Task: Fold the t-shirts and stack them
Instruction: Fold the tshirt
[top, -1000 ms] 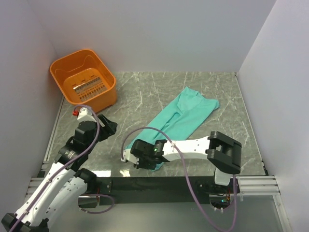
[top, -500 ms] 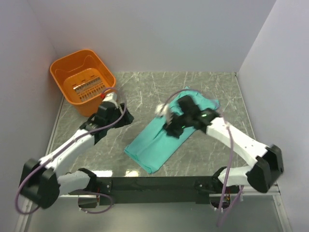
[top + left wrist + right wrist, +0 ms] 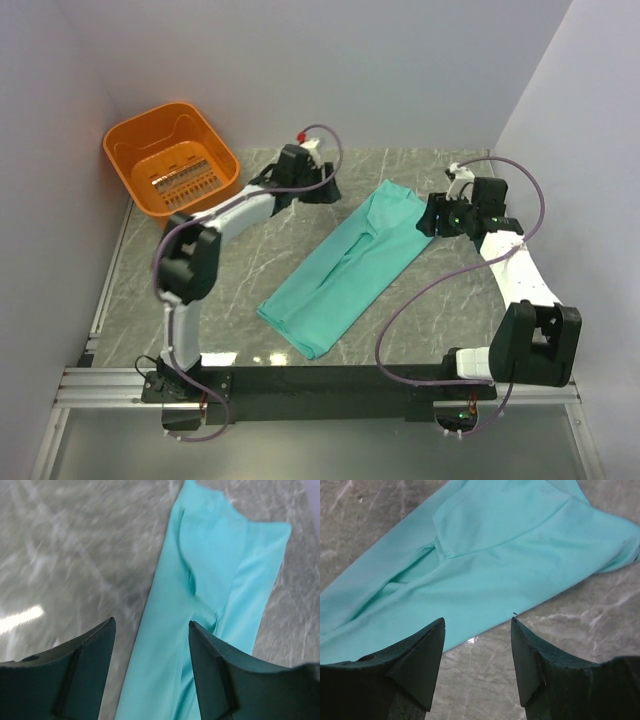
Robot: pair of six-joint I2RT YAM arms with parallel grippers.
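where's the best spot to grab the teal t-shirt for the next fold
Probably the two far-end corners of the t-shirt, one per gripper. It lies flat as a long narrow strip, and the open left gripper and right gripper flank that end, so each could come in from its own side.

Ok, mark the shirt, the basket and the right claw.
shirt [image 3: 350,262], top view, middle of the cloth.
basket [image 3: 135,165], top view, left inner wall.
right claw [image 3: 477,624], right wrist view, midway between fingertips.

t-shirt [image 3: 345,270]: plain teal-green, no print
counter [image 3: 440,300]: grey marble, white veining
basket [image 3: 135,160]: orange
arms [image 3: 505,255]: white links, black joints
walls [image 3: 330,70]: plain pale grey
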